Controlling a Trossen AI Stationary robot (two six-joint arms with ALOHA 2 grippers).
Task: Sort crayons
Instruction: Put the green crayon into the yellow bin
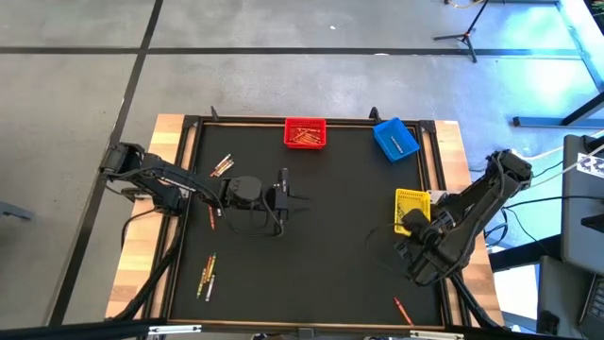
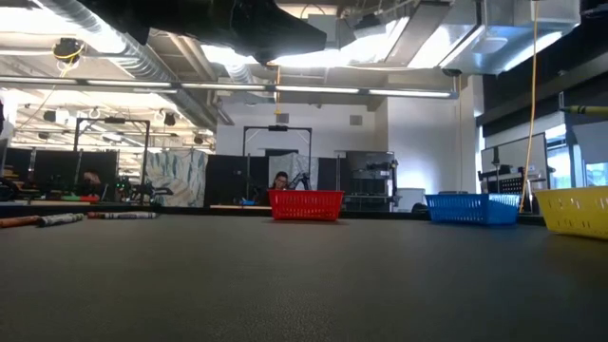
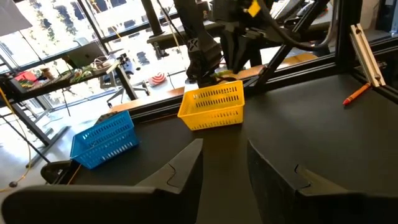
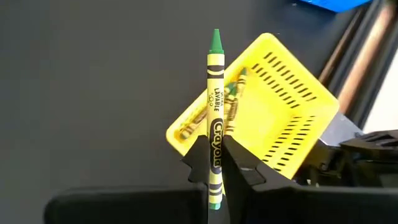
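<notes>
One crayon (image 4: 214, 118), yellow-green with a green tip, is standing pinched between the closed fingers of the right gripper (image 4: 214, 168), and in the right wrist view it is pointing toward the top of the frame, with the yellow bin (image 4: 283, 112) lying just behind it at the centre right. I think the crayon is being held above this bin because it belongs with the few similar crayons lying inside, so the step in hand looks like the drop. In the high view this gripper (image 1: 415, 247) is sitting at the lower right, just below the yellow bin (image 1: 411, 210). The left gripper (image 1: 283, 198) is waiting near the middle of the frame with its fingers apart and holding nothing. The red bin (image 1: 305, 132) at the top centre is already holding some red crayons, and the blue bin (image 1: 395, 138) is lying at the upper right. Several loose crayons are remaining on the mat: a small group (image 1: 221, 166) at the upper left, another group (image 1: 207, 274) at the lower left, and one orange crayon (image 1: 400, 308) at the lower right, well apart from both grippers.
</notes>
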